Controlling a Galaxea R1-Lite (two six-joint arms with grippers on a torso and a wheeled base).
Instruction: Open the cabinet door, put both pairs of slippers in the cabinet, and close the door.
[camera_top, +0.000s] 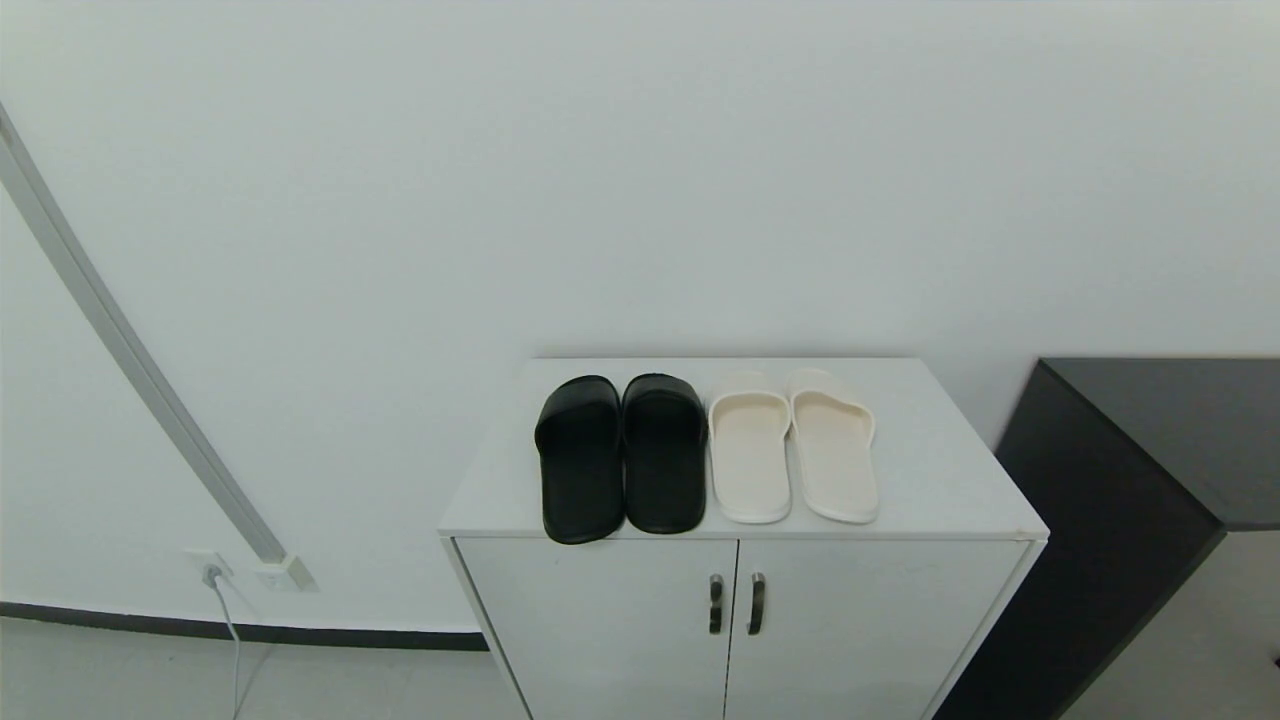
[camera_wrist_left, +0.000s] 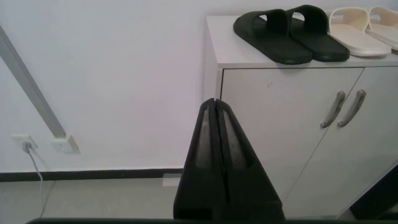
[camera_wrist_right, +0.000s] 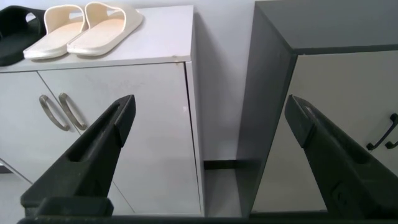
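Note:
A white two-door cabinet (camera_top: 640, 640) stands against the wall with both doors closed and two dark handles (camera_top: 735, 603) at the centre seam. On its top lie a black pair of slippers (camera_top: 620, 455) on the left and a cream pair of slippers (camera_top: 795, 445) on the right, toes toward the wall. My left gripper (camera_wrist_left: 215, 102) is shut with nothing in it, low and off the cabinet's left front corner. My right gripper (camera_wrist_right: 208, 109) is open and holds nothing, low in front of the cabinet's right edge. The cream slippers (camera_wrist_right: 84, 28) and handles (camera_wrist_right: 62, 112) show there too.
A dark cabinet (camera_top: 1130, 520) stands close to the right of the white one, a narrow gap (camera_wrist_right: 217, 93) between them. A wall socket (camera_top: 210, 570) with a cable and a slanted cable duct (camera_top: 120, 340) lie to the left. The floor in front is bare.

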